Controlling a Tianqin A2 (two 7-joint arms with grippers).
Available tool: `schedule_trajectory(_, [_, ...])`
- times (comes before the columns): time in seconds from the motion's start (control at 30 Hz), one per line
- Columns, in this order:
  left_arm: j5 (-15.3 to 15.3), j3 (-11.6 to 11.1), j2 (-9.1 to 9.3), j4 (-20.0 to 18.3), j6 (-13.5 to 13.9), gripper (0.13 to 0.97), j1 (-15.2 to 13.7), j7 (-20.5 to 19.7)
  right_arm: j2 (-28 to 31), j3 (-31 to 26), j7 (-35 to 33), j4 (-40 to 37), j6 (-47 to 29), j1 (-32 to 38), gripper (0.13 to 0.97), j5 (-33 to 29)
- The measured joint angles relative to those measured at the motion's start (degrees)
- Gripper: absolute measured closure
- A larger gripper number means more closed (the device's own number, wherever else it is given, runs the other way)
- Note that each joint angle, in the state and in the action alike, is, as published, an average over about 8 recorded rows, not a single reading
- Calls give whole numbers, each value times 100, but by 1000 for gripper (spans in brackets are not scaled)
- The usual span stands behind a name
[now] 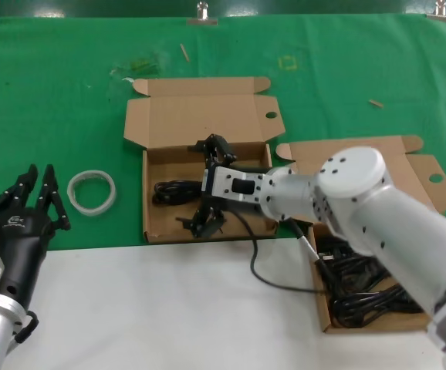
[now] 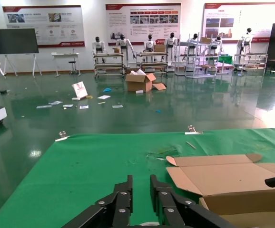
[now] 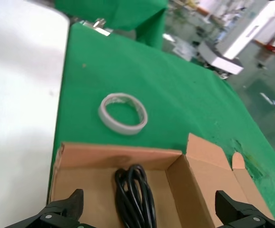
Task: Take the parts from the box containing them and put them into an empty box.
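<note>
- Green cloth (image 1: 69, 85) covers the far part of the bench (image 1: 146, 308); the near part is white.
- Right tool (image 1: 211, 185) hangs over the left box (image 1: 152, 223), its fingers spread wide, holding nothing.
- One coiled black cord (image 1: 175, 190) lies on that box's floor, toward its left wall; the right wrist view shows it (image 3: 136, 197) between the tool's spread fingertips (image 3: 63, 209).
- More black cords (image 1: 366, 293) lie piled in the right box (image 1: 325, 312), partly hidden by the right arm.
- Both boxes have their flap lids folded back.
- Left tool (image 1: 39, 194) rests at the bench's left edge, fingers pressed nearly together, gripping nothing.
- White ring (image 1: 92, 192) lies on the cloth between the left tool and the left box.
</note>
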Motion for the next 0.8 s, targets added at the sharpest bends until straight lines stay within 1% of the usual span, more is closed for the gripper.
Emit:
schedule_trajectory(0.1, [0,0,0,0,0,881,0,0,66,223,170,323,141,-267,138,-30])
schedule_trajectory(0.2, [-1,0,0,0,0,835,0,0,135,452,348,655,287,-543,136,-61])
schedule_trajectory(0.33, [-1,0,0,0,0,835,0,0,226,758,581,1097,480,-910,131,-102])
schedule_trajectory(0.6, [-1,0,0,0,0,674,0,1,410,1369,1048,1983,866,-1653,129,-183])
schedule_trajectory(0.63, [-1,0,0,0,0,674,0,1,433,1446,1107,2094,915,-1746,129,-194])
schedule_trajectory(0.8, [-1,0,0,0,0,539,0,4,549,1831,1401,2652,1159,-2215,129,-245])
